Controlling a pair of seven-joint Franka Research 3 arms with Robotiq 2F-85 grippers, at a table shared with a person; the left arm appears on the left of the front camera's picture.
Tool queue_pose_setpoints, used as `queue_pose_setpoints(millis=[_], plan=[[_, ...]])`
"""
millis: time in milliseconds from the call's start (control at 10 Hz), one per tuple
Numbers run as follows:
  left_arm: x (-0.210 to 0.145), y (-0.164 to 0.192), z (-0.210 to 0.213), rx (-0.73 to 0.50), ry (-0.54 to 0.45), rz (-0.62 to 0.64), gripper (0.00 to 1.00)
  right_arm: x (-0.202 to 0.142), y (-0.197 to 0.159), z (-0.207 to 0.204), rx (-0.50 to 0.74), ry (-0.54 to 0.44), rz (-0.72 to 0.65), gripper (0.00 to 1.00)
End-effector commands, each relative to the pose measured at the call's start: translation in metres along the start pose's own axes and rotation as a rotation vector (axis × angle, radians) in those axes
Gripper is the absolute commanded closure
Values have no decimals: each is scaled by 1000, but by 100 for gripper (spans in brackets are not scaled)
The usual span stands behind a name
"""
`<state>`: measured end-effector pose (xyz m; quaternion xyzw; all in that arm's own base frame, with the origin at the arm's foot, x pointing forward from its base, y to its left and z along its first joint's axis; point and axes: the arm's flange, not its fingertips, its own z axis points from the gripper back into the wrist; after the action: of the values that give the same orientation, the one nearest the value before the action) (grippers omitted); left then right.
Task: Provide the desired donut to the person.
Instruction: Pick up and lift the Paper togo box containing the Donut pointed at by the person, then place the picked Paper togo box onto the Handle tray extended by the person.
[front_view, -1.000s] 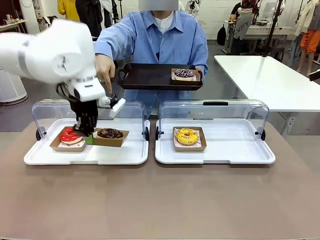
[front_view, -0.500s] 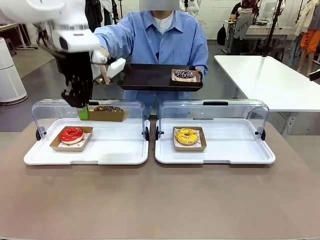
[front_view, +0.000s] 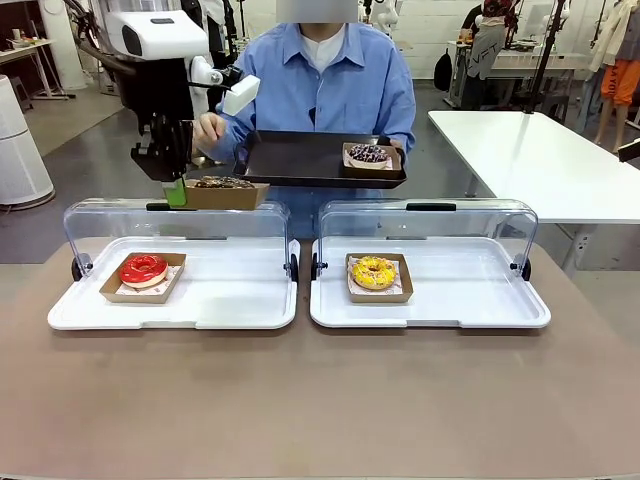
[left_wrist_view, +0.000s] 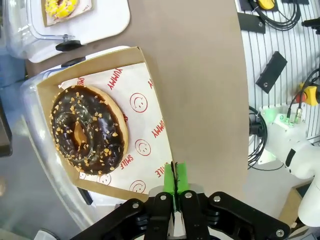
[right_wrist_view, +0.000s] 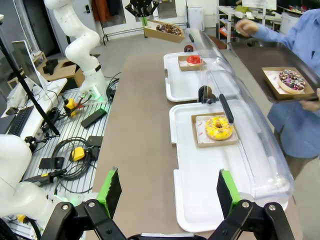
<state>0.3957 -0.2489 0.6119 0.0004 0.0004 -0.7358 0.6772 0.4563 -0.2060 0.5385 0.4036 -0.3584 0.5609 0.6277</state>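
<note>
L tool (front_view: 175, 192): clamped tight on the near-left rim of the brown carton (front_view: 228, 196), green pads pinching the card. Carton is up in the air, approx. level.
Choc donut (front_view: 222, 183): has nut bits, sits in that carton on printed paper. Carton hangs above the clear lid (front_view: 180, 215) of the L white tray (front_view: 230, 305), right by the near-left corner of the black tray (front_view: 300, 160). Touching or not: can't tell.
Person (front_view: 330, 85): far side of the worktop (front_view: 320, 400), blue shirt, holds the black tray at chest height. One hand (front_view: 208, 130) is by the tray's left end, close to L tool.
Black tray: carries a dark-iced sprinkle donut (front_view: 368, 150) in its own carton, at the right end.
L white tray: red donut (front_view: 143, 268) in a carton, left part. Lid is open to the rear.
R white tray (front_view: 470, 305): yellow donut (front_view: 373, 271) in a carton, left part. Lid is open.
R tool (right_wrist_view: 170, 192): jaws wide apart, nothing btw them, above the worktop near the end of R white tray.
</note>
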Motion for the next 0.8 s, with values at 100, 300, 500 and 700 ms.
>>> queue_pose_setpoints(millis=[100, 300, 500, 700], plan=[[0, -4, 4, 5, -5, 0, 100, 1, -1, 2, 6, -8, 3, 0], [0, -4, 4, 5, -5, 0, 100, 1, -1, 2, 6, -8, 3, 0], [0, -4, 4, 5, -5, 0, 100, 1, -1, 2, 6, -8, 3, 0], [0, -4, 4, 5, -5, 0, 100, 1, -1, 2, 6, -8, 3, 0]])
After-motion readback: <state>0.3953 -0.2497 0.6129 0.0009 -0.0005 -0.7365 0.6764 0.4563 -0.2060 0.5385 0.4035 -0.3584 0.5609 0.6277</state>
